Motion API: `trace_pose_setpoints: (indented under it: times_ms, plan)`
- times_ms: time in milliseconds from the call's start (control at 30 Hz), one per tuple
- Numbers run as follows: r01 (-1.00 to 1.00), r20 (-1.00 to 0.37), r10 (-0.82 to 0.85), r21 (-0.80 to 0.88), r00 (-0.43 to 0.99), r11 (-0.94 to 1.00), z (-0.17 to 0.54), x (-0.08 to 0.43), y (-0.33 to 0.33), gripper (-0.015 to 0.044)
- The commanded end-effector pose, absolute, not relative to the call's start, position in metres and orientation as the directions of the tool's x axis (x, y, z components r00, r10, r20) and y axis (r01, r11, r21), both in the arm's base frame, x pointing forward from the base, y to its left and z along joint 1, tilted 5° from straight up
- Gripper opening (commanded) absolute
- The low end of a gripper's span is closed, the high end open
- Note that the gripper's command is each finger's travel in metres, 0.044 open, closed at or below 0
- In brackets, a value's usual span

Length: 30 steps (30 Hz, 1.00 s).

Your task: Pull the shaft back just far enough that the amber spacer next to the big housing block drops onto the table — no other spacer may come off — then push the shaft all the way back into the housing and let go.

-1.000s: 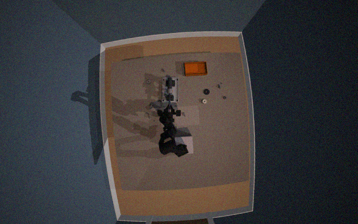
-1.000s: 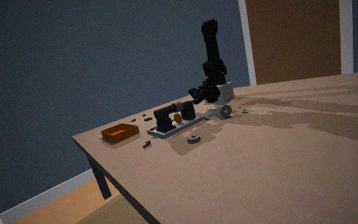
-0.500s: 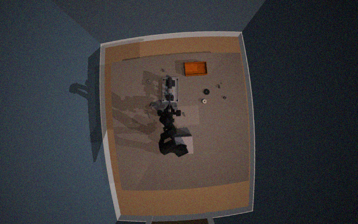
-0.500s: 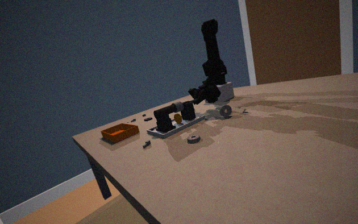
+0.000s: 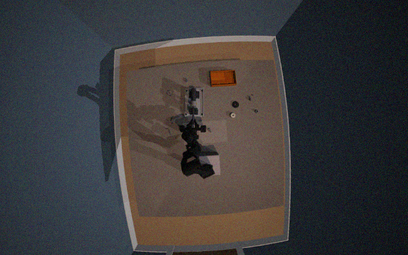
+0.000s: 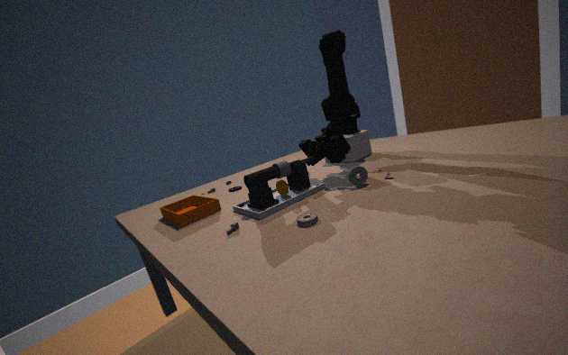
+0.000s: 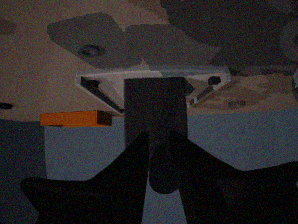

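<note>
My gripper (image 5: 193, 121) (image 6: 309, 161) (image 7: 158, 136) is shut on the dark shaft's rounded end (image 7: 164, 175), at the arm side of the fixture. The shaft line runs over a pale base tray (image 5: 203, 103) (image 6: 293, 202), through the near black block (image 6: 298, 177) (image 7: 155, 102), to the black housing block (image 6: 261, 195) at the far end. A grey spacer (image 6: 283, 168) sits on the line beside the near block, with a black cylindrical part (image 6: 262, 174) beyond it. The amber spacer (image 6: 282, 187) stands tilted below the line, low between the blocks. The shaft's far tip is hidden.
An orange bin (image 5: 223, 77) (image 6: 191, 212) (image 7: 70, 118) stands beyond the fixture. A grey ring (image 5: 168, 93) (image 6: 307, 220) lies beside the tray. A larger grey ring (image 6: 361, 176) stands near the arm. A black ring (image 5: 235, 103), a white ring (image 5: 234, 115) and small dark parts lie on the other side.
</note>
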<state>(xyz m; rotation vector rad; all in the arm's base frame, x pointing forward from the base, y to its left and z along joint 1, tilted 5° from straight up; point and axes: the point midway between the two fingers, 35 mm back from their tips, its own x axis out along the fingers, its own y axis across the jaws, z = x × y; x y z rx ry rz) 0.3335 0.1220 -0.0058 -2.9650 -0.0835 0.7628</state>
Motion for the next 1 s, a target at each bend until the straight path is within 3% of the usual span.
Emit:
trace_pose_setpoints:
  times_ms: [0, 967]
  plan:
    - [0.03, -0.474, 0.07, -0.091, 0.878, -0.995, -0.0043, 0.337, 0.1212, 0.0]
    - [0.03, -0.474, 0.07, -0.091, 0.878, -0.995, -0.0049, 0.3338, 0.1213, 0.0]
